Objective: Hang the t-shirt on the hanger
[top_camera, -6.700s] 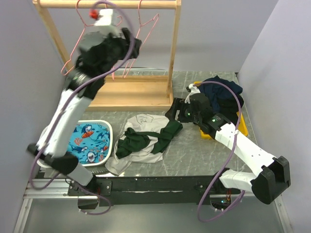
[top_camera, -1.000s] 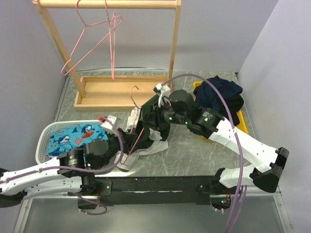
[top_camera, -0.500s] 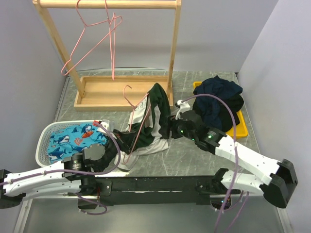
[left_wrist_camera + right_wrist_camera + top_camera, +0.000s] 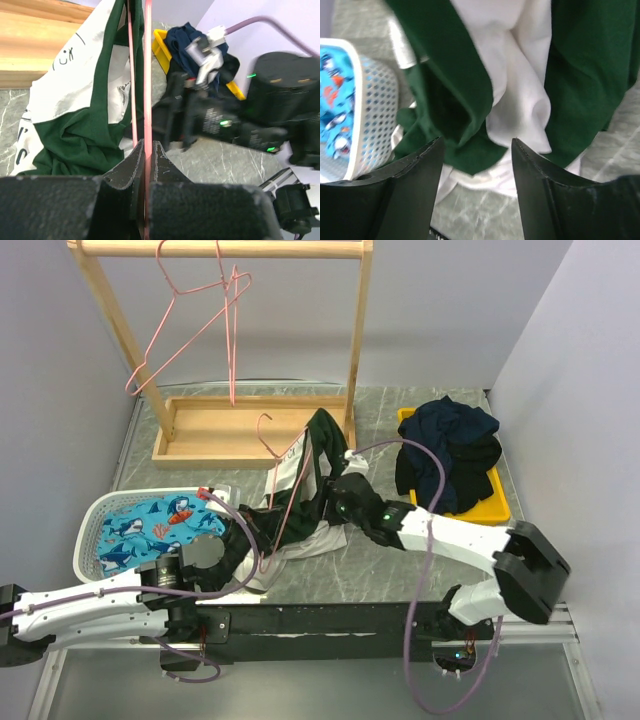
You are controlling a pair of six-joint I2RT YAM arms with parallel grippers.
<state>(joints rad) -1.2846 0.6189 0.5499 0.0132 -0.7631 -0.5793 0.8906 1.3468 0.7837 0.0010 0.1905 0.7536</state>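
Robot laboratory test cell. Plain pale walls [image 4: 50,360] box in a grey stone-patterned table [image 4: 385,405]; two cabled arms [image 4: 450,540] are bolted to a metal frame [image 4: 320,622] at its near edge. Staged laundry props: wooden rack [image 4: 215,249], white basket [image 4: 88,525], yellow tray [image 4: 490,508], t-shirt [image 4: 325,435], pink hanger [image 4: 268,440].

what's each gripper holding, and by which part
The left gripper is shut on the hanger, on its wire frame far from the hook; the right gripper, jaws open, holds nothing.
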